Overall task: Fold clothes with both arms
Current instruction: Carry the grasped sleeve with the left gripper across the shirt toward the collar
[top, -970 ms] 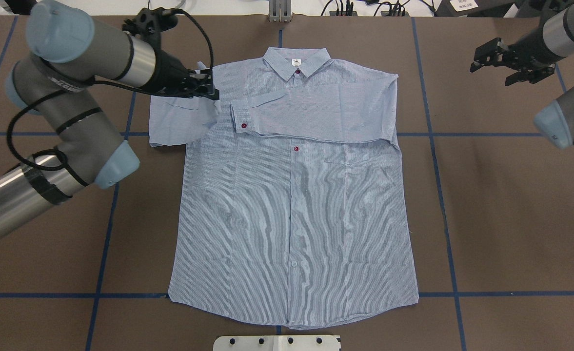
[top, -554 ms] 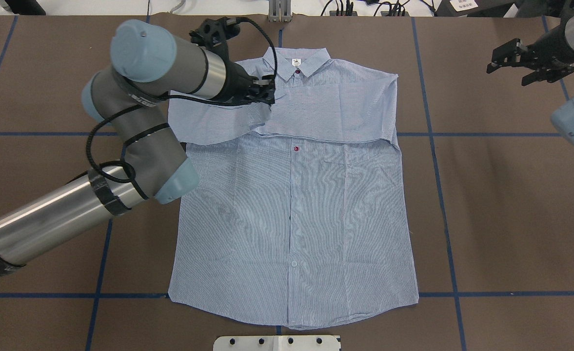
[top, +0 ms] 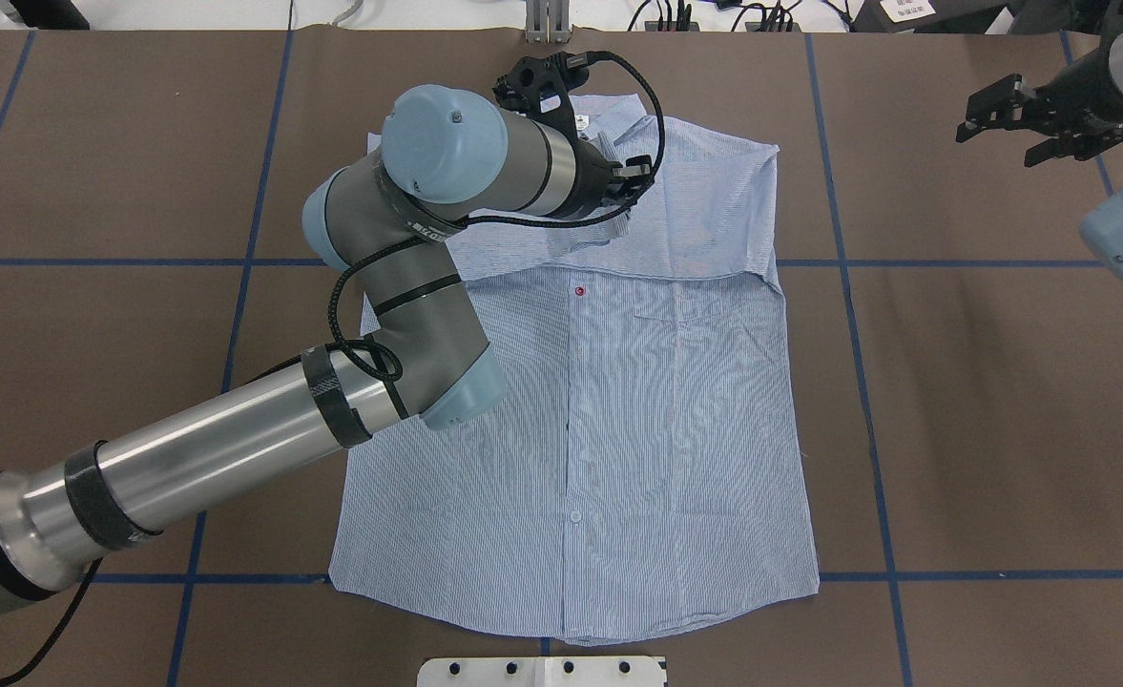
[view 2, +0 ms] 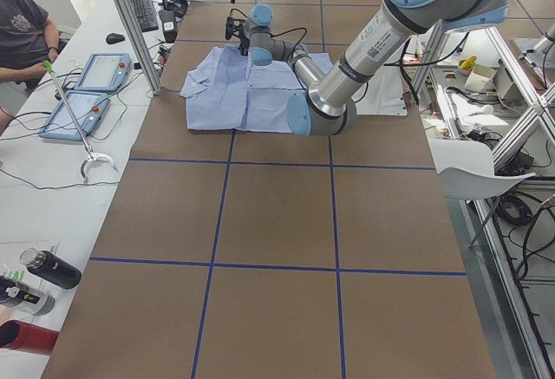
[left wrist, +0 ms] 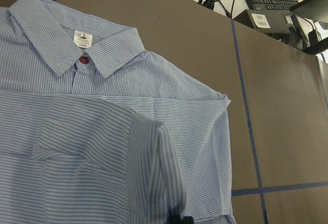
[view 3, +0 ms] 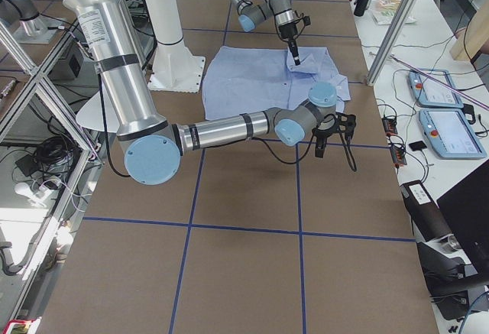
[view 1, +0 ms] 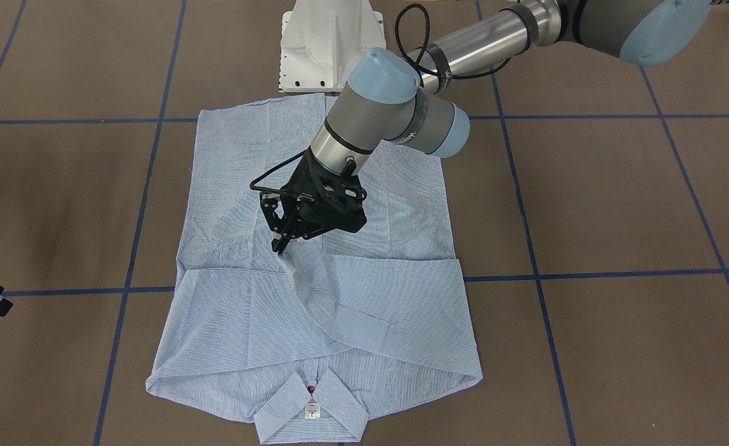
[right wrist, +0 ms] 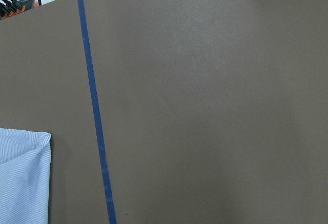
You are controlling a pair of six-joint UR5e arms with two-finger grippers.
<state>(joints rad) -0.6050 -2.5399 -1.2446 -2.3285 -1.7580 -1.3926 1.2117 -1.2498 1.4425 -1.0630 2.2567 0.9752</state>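
Observation:
The light blue striped shirt [top: 618,429] lies flat, front up, collar [top: 618,129] at the far edge; it also shows in the front view [view 1: 228,186]. Its one sleeve [top: 704,219] is folded across the chest. My left gripper [top: 633,179] is shut on the other sleeve's cuff [view 1: 299,282] and holds it raised over the chest, just below the collar; it also shows in the front view [view 1: 279,244]. The left wrist view shows the neck label [left wrist: 83,38] and the held sleeve [left wrist: 154,162]. My right gripper [top: 1000,141] is open and empty, off the shirt at the far right.
The white pedestal base [top: 542,671] stands at the near edge by the shirt's hem. Blue tape lines [top: 852,286] cross the brown table. Cables [top: 666,14] lie beyond the far edge. A side bench with tablets [view 2: 87,93] and a person [view 2: 22,23] is beyond the table.
My left gripper has carried the sleeve cuff to the right, from the shirt's left shoulder to over the chest near the collar. My right gripper drew back a little to the far right.

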